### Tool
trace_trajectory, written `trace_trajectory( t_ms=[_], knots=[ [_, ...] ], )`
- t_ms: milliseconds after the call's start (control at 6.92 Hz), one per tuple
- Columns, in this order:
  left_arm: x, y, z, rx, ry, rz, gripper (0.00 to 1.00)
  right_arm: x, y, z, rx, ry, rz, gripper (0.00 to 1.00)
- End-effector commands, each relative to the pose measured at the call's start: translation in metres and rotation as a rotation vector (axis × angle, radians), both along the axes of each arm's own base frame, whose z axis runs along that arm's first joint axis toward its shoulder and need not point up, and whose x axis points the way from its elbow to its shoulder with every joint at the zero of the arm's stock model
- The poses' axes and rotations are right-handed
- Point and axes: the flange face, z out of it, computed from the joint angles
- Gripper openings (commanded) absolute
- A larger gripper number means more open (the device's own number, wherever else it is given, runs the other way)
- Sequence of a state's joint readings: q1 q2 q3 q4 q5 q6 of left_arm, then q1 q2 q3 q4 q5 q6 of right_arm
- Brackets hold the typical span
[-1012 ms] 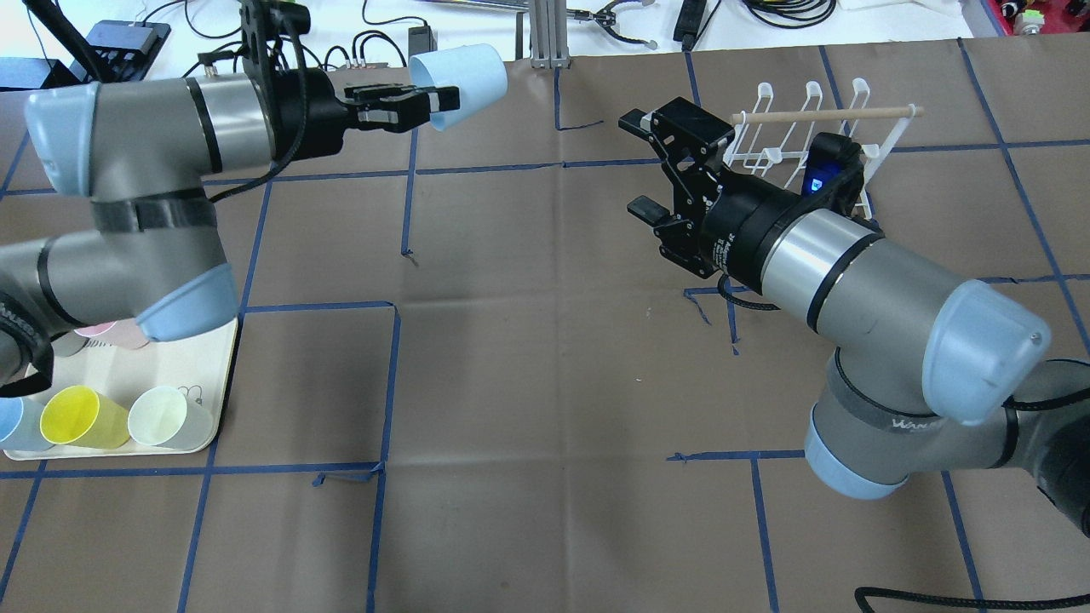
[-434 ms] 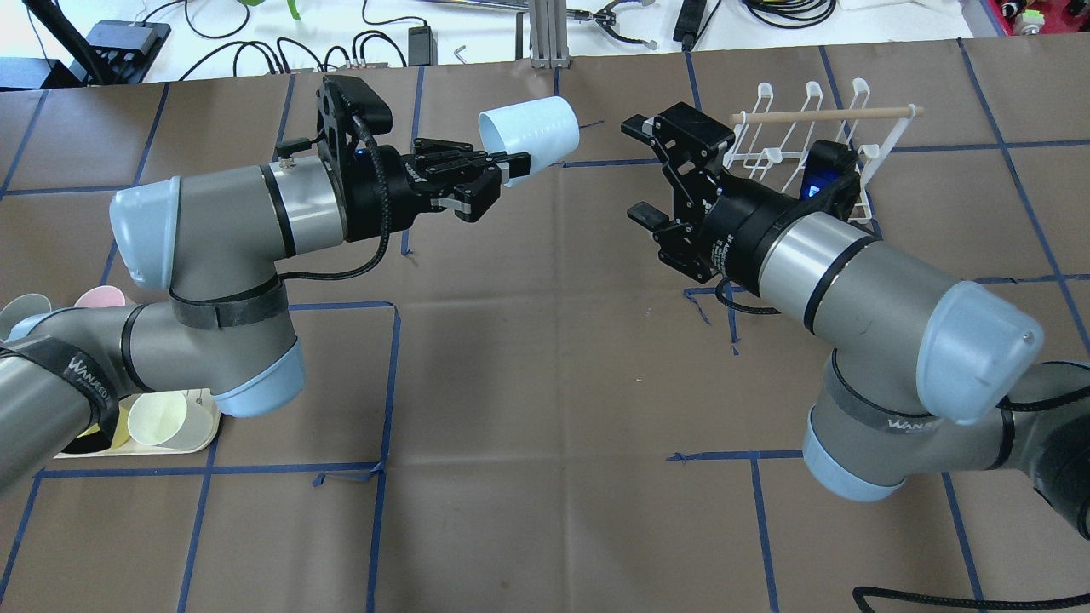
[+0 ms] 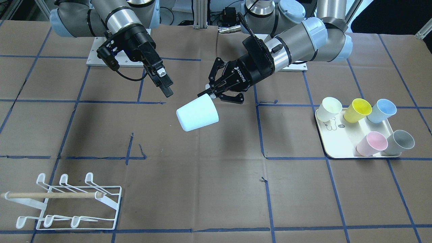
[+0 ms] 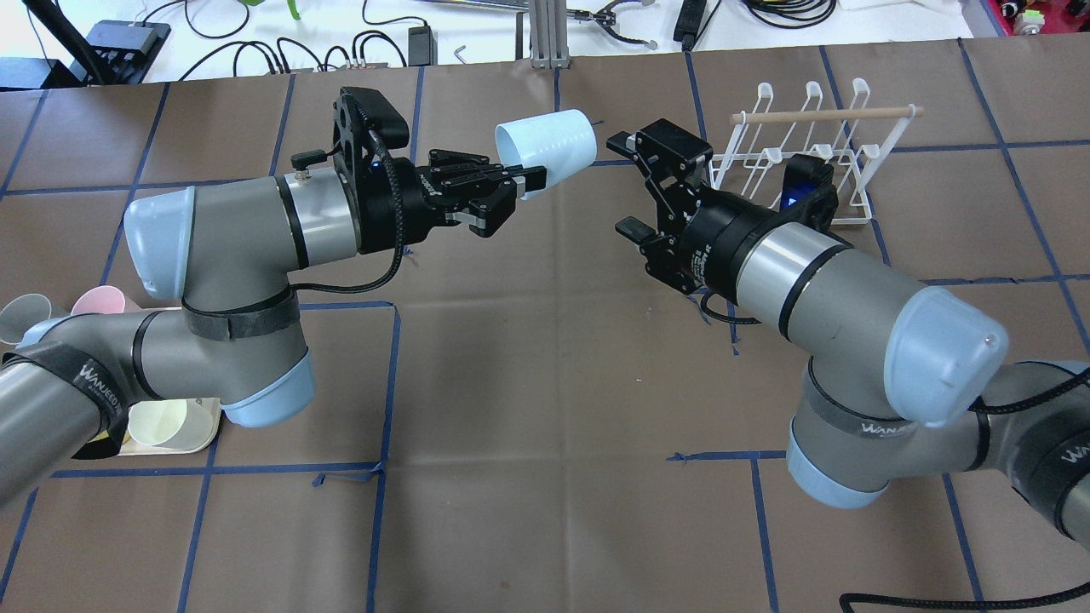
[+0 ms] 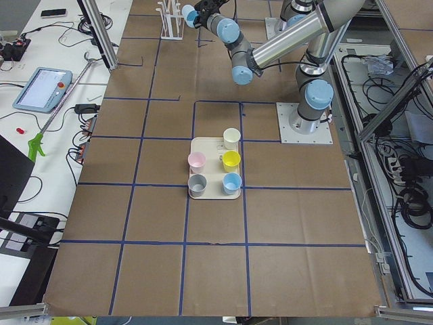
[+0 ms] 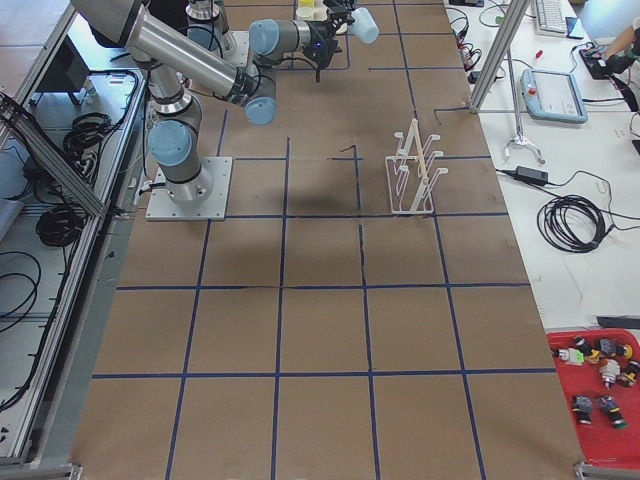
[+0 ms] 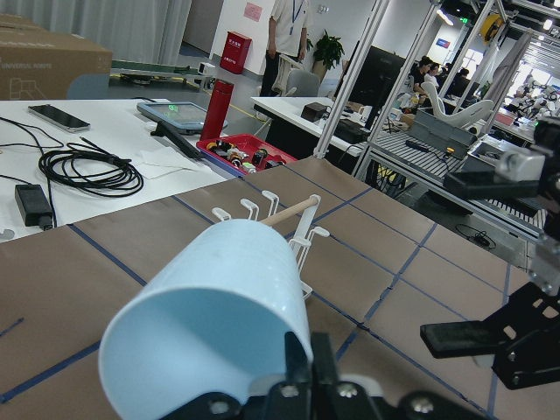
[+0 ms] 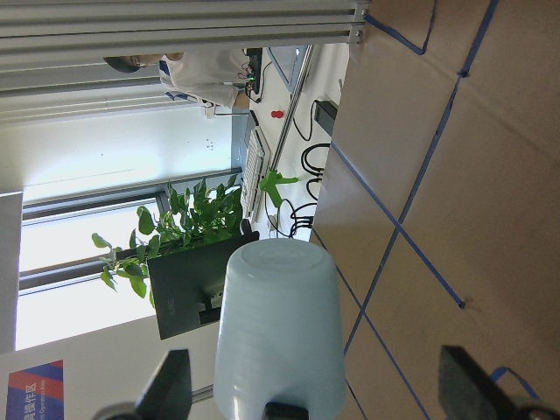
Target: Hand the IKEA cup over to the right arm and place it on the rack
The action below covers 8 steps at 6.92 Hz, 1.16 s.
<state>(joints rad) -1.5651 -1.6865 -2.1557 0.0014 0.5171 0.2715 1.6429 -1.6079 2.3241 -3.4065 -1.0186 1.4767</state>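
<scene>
The IKEA cup (image 4: 545,153), pale blue, hangs on its side above the table's far middle. My left gripper (image 4: 532,179) is shut on its rim, with the closed base pointing at the right arm (image 4: 817,289). The right gripper (image 4: 624,183) stands open just right of the cup's base, a small gap away and not touching. In the right wrist view the cup (image 8: 280,328) shows side-on between the spread fingers (image 8: 175,385). In the front-facing view the cup (image 3: 197,117) hangs below the left gripper (image 3: 211,95). The white wire rack (image 4: 809,145) stands behind the right wrist.
A cream tray (image 3: 337,143) with several coloured cups sits on the robot's left side, partly under the left arm in the overhead view. Cables and tools lie beyond the table's far edge (image 4: 545,60). Blue tape lines cross the brown table cover.
My left arm has swung the cup to the right and nearer the table's middle, close to the right gripper. The right gripper has shifted slightly left and stayed open.
</scene>
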Motion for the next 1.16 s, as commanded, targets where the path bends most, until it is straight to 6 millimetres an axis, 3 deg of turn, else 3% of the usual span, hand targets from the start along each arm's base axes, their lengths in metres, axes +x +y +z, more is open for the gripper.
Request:
trace_trajectory(
  t_ms=[0, 723, 1012],
  knots=[
    [-0.003, 0.002, 0.0, 0.0, 0.0, -0.006, 0.0, 0.008, -0.003, -0.01, 0.065, 0.014, 0.01, 1.0],
    [-0.003, 0.002, 0.001, 0.0, 0.002, -0.008, 0.0, 0.015, -0.04, 0.008, 0.051, 0.011, 0.02, 1.0],
    [-0.003, 0.002, 0.001, 0.0, 0.002, -0.008, 0.0, 0.029, -0.048, 0.006, 0.052, 0.012, 0.046, 1.0]
  ],
)
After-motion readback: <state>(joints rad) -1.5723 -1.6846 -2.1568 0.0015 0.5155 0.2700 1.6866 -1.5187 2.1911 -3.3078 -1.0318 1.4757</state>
